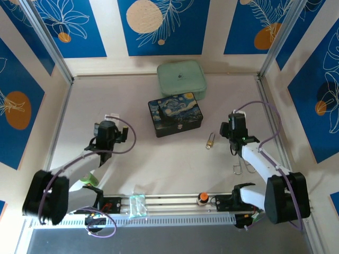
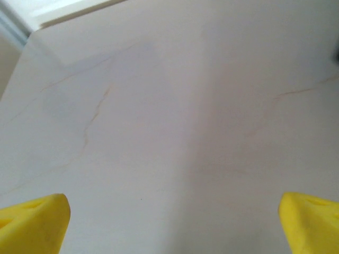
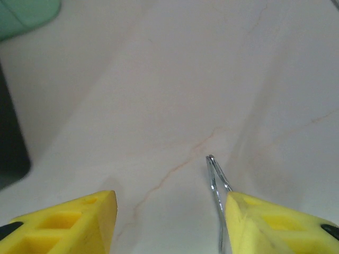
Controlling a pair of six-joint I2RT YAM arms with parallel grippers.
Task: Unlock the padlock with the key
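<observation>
1. Table (image 1: 159, 169): green box (image 1: 181, 78) at far edge, dk-blue box (image 1: 175, 114) just nearer.
2. L gripper (image 2: 169, 222): jaws spread wide, nothing pinched.
3. R gripper (image 3: 170, 211): jaws apart; thin wire tip (image 3: 213, 172) beside one finger.
4. Tiny padlock (image 1: 211, 141): lies toward rt edge, betw dk-blue box & R gripper.

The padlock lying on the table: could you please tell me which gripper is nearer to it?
Right. The right gripper is close beside the padlock, on its right; the left gripper is far off to its left, past the dark-blue box.
</observation>
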